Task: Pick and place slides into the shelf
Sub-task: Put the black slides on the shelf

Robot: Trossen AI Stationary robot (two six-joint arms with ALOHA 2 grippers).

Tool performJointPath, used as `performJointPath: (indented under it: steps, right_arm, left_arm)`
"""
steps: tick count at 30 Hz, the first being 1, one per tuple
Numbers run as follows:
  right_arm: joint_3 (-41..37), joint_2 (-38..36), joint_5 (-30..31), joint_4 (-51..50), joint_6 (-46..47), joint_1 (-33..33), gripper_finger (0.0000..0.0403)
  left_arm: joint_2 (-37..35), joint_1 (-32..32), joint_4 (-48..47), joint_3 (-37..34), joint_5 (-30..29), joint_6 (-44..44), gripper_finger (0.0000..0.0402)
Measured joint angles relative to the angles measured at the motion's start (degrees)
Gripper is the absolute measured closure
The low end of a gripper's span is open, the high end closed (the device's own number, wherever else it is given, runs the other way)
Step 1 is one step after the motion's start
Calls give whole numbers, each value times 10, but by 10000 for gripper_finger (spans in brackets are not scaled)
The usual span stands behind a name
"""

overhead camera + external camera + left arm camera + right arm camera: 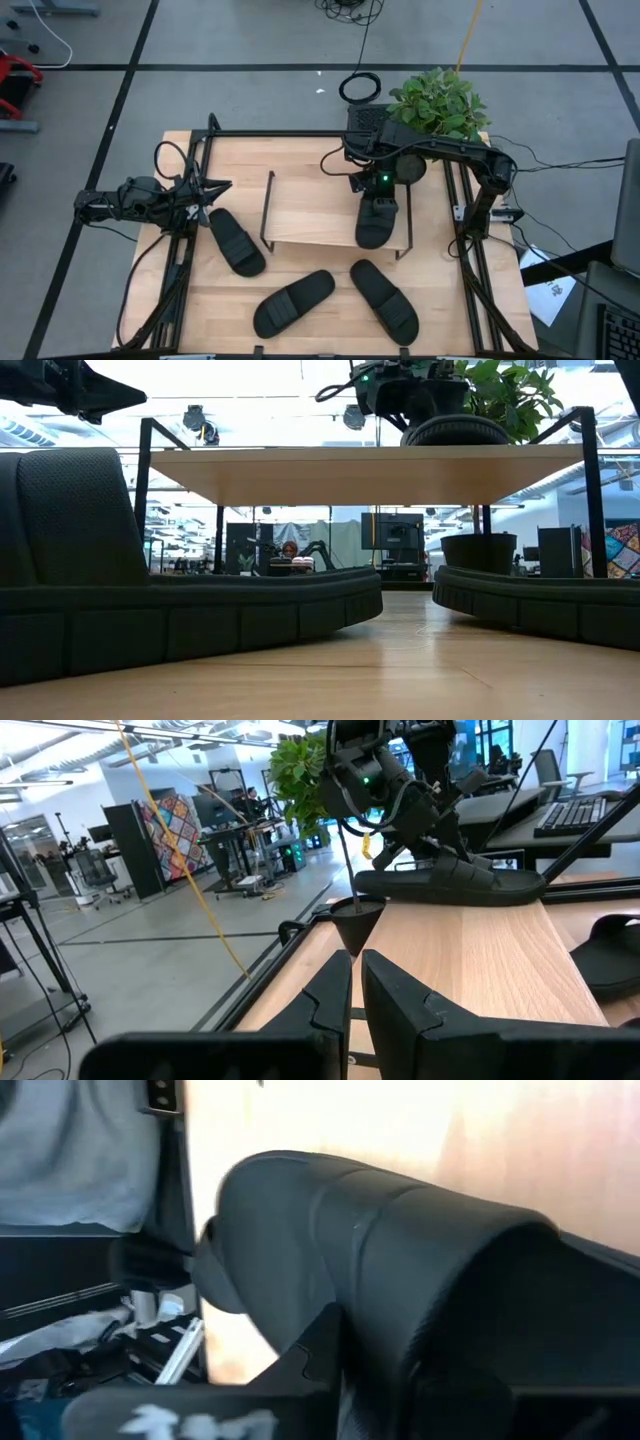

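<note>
One slide (377,222) is lying on the shelf (310,210), at the right end of its top board, its front end hanging a little past the near edge. The right gripper (374,186) is sitting right over the slide's far end, and in the right wrist view the strap is filling the frame between the fingers. Whether the jaws are gripping it or just letting go, I cannot tell from here; they look narrow, close around the strap. In the left wrist view the sole seems to be resting flat on the board, so I'd judge this placement is about finished.

Three slides are waiting on the table. One (237,241) is lying just left of the shelf, near the left gripper. Another (293,303) is lying in front of the shelf, angled. The third (384,301) is beside it to the right, the two close together but apart.

The left gripper (205,192) is hovering at the table's left side, its fingers nearly together with only a thin gap, holding nothing.

So I'd call it one of four placed, three to go. The left half of the top board is bare.
</note>
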Motion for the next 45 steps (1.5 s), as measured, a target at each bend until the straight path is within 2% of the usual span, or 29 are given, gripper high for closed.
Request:
performJointPath:
  steps: [6,15,20,23,34,39,45]
  right_arm:
    - [0,0,35,6,0,0,317]
    - [13,0,84,2,0,2,210]
    - [40,-3,122,4,-2,5,176]
    - [58,-3,151,1,4,10,166]
    - [67,-3,196,-2,31,21,159]
    - [68,-4,279,2,38,34,159]
    - [68,-4,302,22,34,51,159]
  left_arm:
    - [0,0,0,0,0,0,364]
    - [0,0,0,0,0,0,364]
    - [0,0,0,0,0,0,364]
    - [0,0,0,0,0,0,364]
    - [0,0,0,0,0,-1,364]
    - [0,0,-1,0,1,-2,364]
    - [0,0,-1,0,1,-3,364]
